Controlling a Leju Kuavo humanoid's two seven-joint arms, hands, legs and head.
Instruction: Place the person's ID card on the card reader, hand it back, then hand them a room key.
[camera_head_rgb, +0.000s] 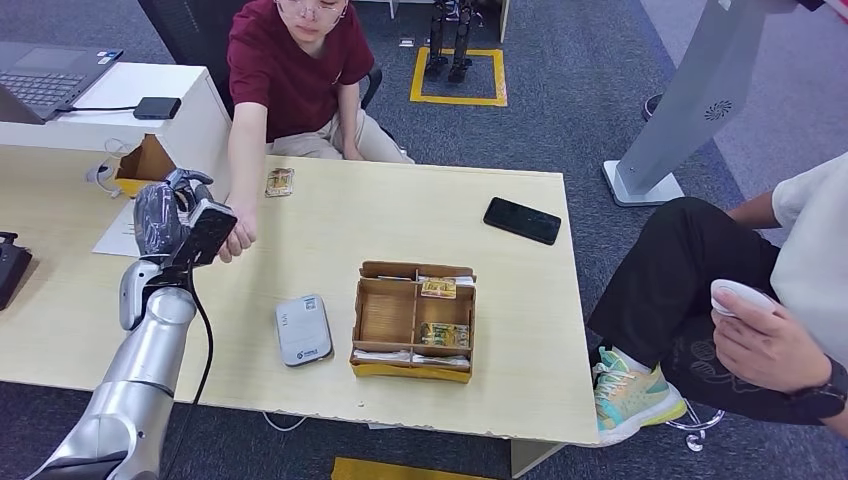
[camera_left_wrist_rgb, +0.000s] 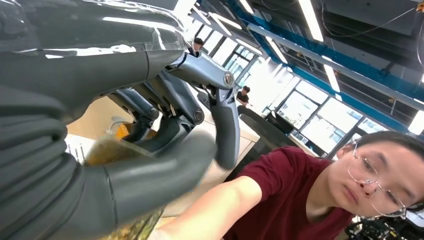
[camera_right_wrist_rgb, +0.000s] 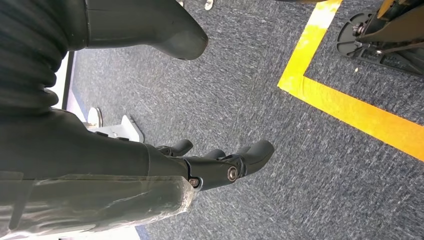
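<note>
While the left hand (camera_head_rgb: 185, 215) hangs raised above the tabletop (camera_head_rgb: 330, 230), its fingers (camera_left_wrist_rgb: 200, 75) are curled around a card (camera_left_wrist_rgb: 107, 150), a translucent yellowish edge of which shows between thumb and fingers in the left wrist view.

Person in a maroon shirt (camera_head_rgb: 290, 65): seated across the tabletop, arm stretched forward, their hand (camera_head_rgb: 238, 238) just beside the fingers; whether it touches the card cannot be told.

Card reader (camera_head_rgb: 303, 329): small grey-white unit, flat on the tabletop, well apart from the fingers, toward the robot's side.

Cardboard tray (camera_head_rgb: 414, 322): compartmented, just beside the reader on the side away from the fingers; yellowish cards (camera_head_rgb: 444, 334) lie in its compartments.

Further card (camera_head_rgb: 279, 181): flat on the tabletop near the seated person, beyond the fingers.

Black phone (camera_head_rgb: 522, 220): near the far tabletop edge, well apart from the fingers.

Right hand (camera_right_wrist_rgb: 215, 165): hanging over blue-grey carpet (camera_right_wrist_rgb: 250, 100) with a yellow tape line (camera_right_wrist_rgb: 350, 110), fingers apart and loosely bent, holding nothing.

Second person (camera_head_rgb: 790, 300): seated beyond the tabletop's end, holding a white object (camera_head_rgb: 742, 296).
</note>
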